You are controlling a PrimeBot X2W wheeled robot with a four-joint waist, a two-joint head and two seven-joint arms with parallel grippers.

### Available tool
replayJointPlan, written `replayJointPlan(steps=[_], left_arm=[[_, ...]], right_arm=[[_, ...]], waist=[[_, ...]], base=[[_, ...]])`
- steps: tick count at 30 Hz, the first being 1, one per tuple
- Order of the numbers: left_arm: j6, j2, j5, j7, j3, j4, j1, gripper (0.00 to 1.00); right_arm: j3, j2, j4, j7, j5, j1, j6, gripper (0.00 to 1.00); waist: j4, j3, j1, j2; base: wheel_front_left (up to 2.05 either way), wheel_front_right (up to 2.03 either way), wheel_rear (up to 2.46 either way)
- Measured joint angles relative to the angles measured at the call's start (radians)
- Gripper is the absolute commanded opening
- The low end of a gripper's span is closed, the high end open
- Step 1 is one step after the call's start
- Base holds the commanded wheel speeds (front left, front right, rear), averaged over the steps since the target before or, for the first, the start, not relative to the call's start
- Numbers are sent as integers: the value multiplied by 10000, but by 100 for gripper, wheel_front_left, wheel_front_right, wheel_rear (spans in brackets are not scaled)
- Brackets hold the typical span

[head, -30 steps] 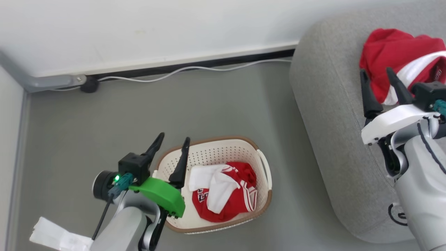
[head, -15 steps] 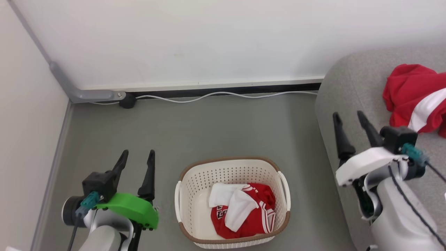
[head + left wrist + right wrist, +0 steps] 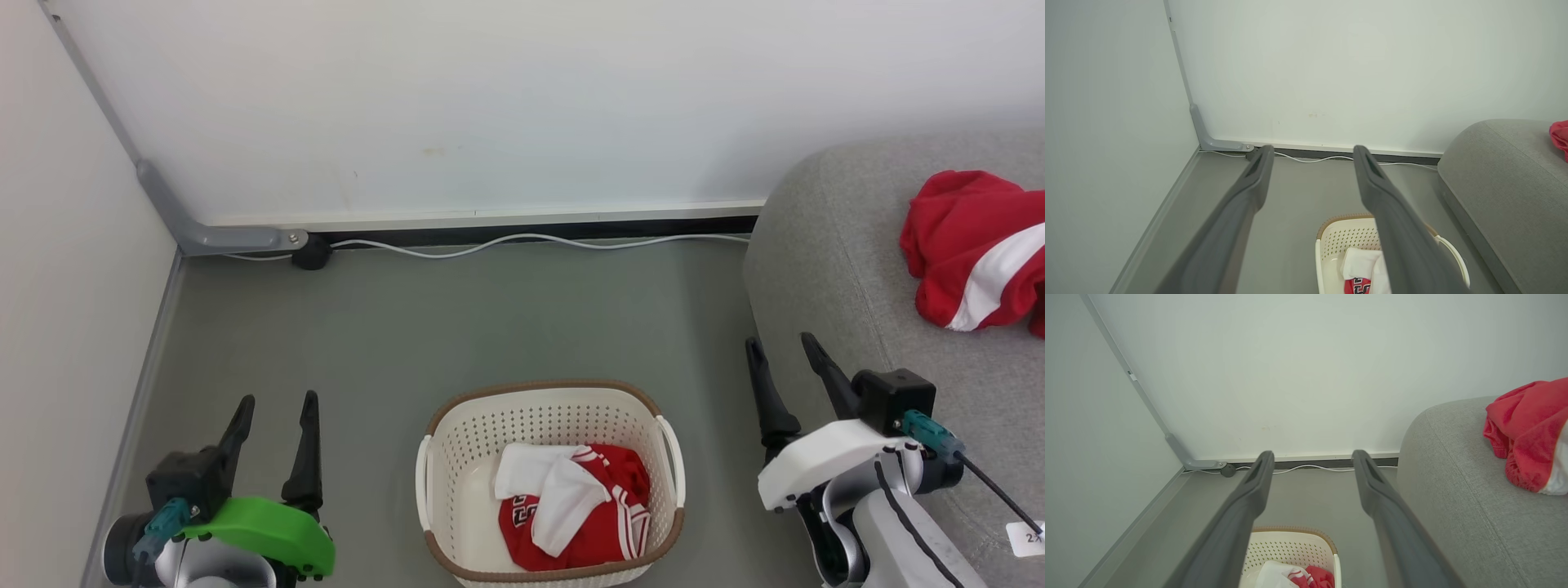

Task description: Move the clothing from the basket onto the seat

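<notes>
My left gripper (image 3: 277, 400) and right gripper (image 3: 779, 341) both stand wide open and empty, the left over the floor (image 3: 367, 327) beside the basket (image 3: 539, 385), the right at the edge of the seat (image 3: 824, 245). Red-and-white clothing (image 3: 596, 523) lies in the basket, and one red garment (image 3: 971, 253) lies on the seat. A second ago my right fingers were at that garment and my left crossed the basket rim; now both hang apart from them.

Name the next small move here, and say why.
Probably draw both open, empty end effectors further back from the cream perforated plastic basket and the red-and-white sports garment lying in its right half. One red garment already sits on the light-grey fabric sofa, which is on that side.
</notes>
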Motion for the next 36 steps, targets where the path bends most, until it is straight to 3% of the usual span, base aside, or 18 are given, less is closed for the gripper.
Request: replayJointPlan(steps=[36], left_arm=[[21,-4,585,0,953,-673,1565,100]], right_arm=[[54,79,-1365,0,-13,1584,-485,100]], waist=[[-229,-262,0,0]], base=[[0,0,0]])
